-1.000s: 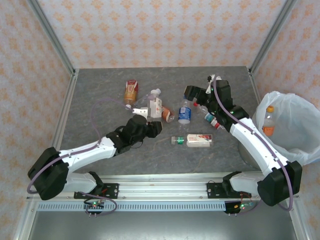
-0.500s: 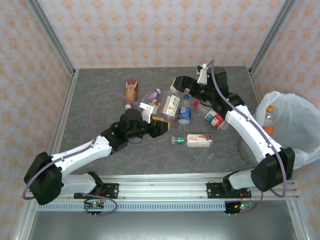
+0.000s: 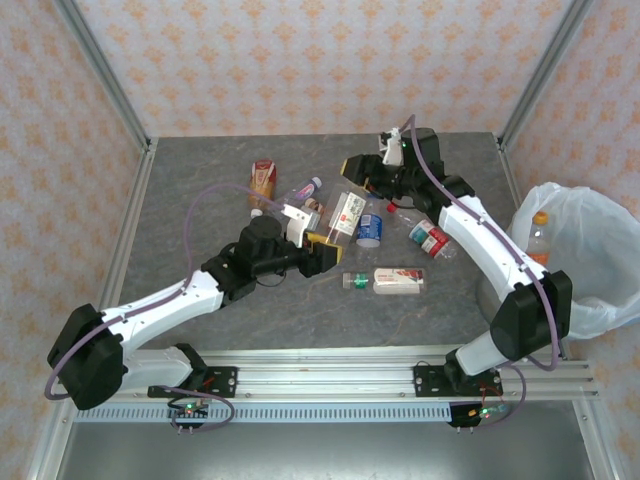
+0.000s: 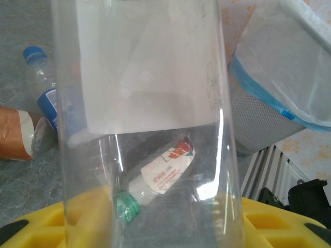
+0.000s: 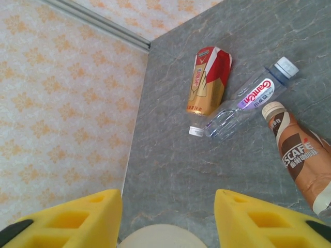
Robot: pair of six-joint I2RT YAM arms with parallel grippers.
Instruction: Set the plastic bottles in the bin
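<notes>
Jaws of my left gripper (image 4: 161, 227) pinch a clear white-labelled bottle (image 4: 150, 77), its long axis pointing diagonally toward the far right; right gripper (image 5: 165, 217) half open.

Held clear bottle (image 4: 150, 93), ends cropped

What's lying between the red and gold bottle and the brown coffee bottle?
A clear bottle with a white cap lies between them, seen in the right wrist view.

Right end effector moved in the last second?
Yes. The right end effector has shifted left and toward the back wall, farther from the bin.
</notes>
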